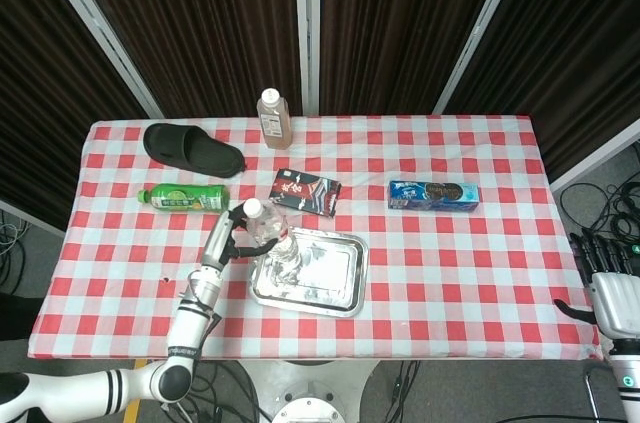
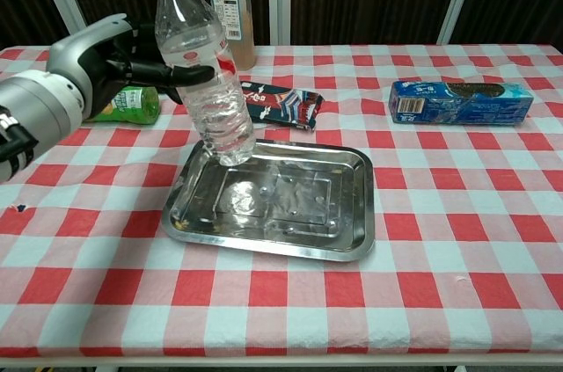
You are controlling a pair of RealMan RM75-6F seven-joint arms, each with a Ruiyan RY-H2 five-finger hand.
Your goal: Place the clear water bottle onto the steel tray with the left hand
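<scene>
My left hand (image 2: pixel 123 60) (image 1: pixel 228 239) grips the clear water bottle (image 2: pixel 201 69) (image 1: pixel 270 235) around its middle. The bottle has a white cap and leans slightly, its top toward the left. Its base hangs just over the far-left corner of the steel tray (image 2: pixel 325 231) (image 1: pixel 335 278); whether it touches the tray floor I cannot tell. The tray lies at the table's middle front and holds nothing else. My right hand (image 1: pixel 610 278) hangs off the table's right edge, fingers apart, holding nothing.
A green bottle (image 1: pixel 180 198) lies on its side left of the tray, partly hidden behind my left hand in the chest view. A black slipper (image 1: pixel 190 148), a tea bottle (image 2: pixel 230 13), a dark snack packet (image 2: pixel 286 106) and a blue biscuit box (image 2: pixel 459 101) sit further back.
</scene>
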